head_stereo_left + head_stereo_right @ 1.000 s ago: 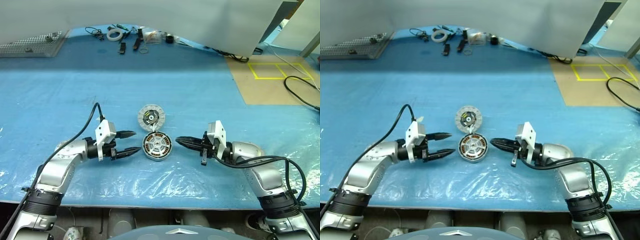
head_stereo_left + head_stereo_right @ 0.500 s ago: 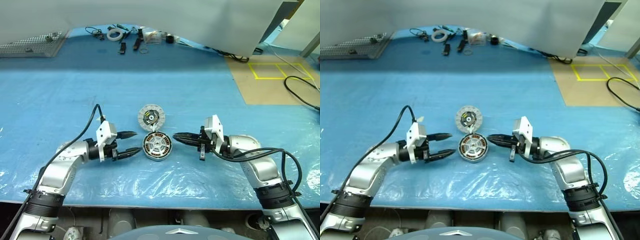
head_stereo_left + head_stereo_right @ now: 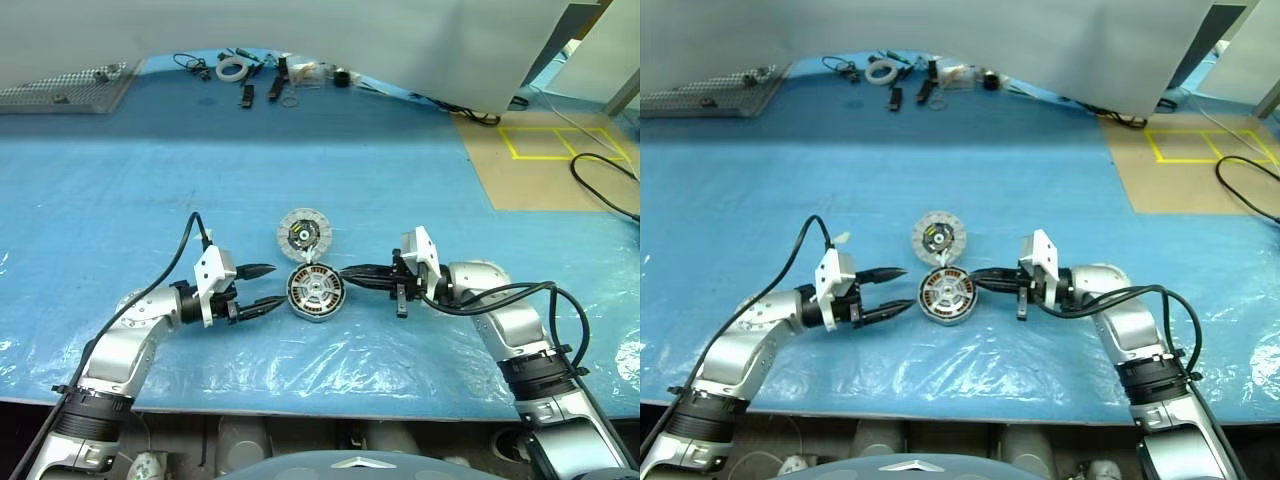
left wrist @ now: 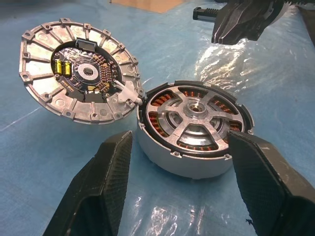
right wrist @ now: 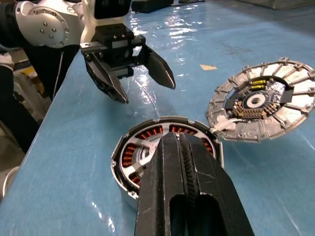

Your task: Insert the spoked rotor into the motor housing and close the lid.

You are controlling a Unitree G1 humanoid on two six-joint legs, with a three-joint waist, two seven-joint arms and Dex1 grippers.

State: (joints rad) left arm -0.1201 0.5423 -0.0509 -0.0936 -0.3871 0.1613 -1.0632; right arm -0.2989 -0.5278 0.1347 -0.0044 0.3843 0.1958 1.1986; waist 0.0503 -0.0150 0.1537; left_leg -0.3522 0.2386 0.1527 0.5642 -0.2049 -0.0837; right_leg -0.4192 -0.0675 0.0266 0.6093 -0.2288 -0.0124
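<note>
- The motor housing [image 3: 315, 291] sits on the blue plastic-covered table [image 3: 120, 200], near its front edge, and serves as the landmark here.
- The rotor [image 4: 193, 116], with its copper windings and silver spoked centre, already lies inside the housing.
- The left gripper [image 3: 263, 288] is level with the housing on the robot's left, just beside it without touching; its two black fingers are spread apart, pointing at the housing's side, and hold nothing.
- The right gripper [image 3: 347, 273] comes in from the opposite side, fingers pressed together and empty; its tip is at the housing's rim, and whether it touches cannot be told.
- The lid [image 3: 303, 234] lies just behind the housing, inner face up, showing a segmented whitish rim and a dark hub with small electronics; its near edge looks to touch the housing's rim.
- Well behind the housing, at the table's far edge, lie small tools and a roll of tape [image 3: 232, 69].
- Far back on the housing's left sits a perforated metal tray [image 3: 60, 90].
</note>
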